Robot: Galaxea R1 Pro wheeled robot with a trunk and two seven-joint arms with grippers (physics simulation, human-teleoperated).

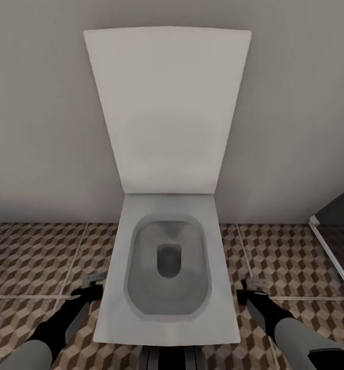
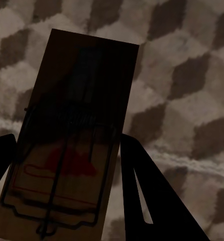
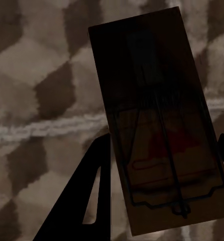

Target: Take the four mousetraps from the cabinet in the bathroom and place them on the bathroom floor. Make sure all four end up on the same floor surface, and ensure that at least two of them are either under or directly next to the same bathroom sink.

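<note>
— White was the main colour in the head view: a toilet (image 1: 166, 267) with its lid up stood against the grey wall (image 1: 33, 128), and the robot faced it. Where were the arms?

— One on each side of the toilet bowl. The left gripper (image 1: 93, 280) was low at the bowl's left edge and the right gripper (image 1: 253, 285) at its right edge, both above the bathroom floor (image 1: 33, 257) with the brown and beige cube tiles.

— Did they hold something?

— Yes. In the left wrist view a mousetrap (image 2: 72, 145) sat between the two dark fingers (image 2: 152, 196), a brown wooden board with a wire frame and a red mark on it. The fingers were closed against its long sides. The tiles showed behind it.

— And the other arm?

— The same. A second mousetrap (image 3: 157, 125) was clamped between the right fingers (image 3: 92, 196), also with a red mark under the wire. A pale grout line (image 3: 46, 128) crossed the floor behind it.

— Anything else near the toilet?

— A dark panel with a white edge (image 1: 333, 257) stood to the right of it.
</note>
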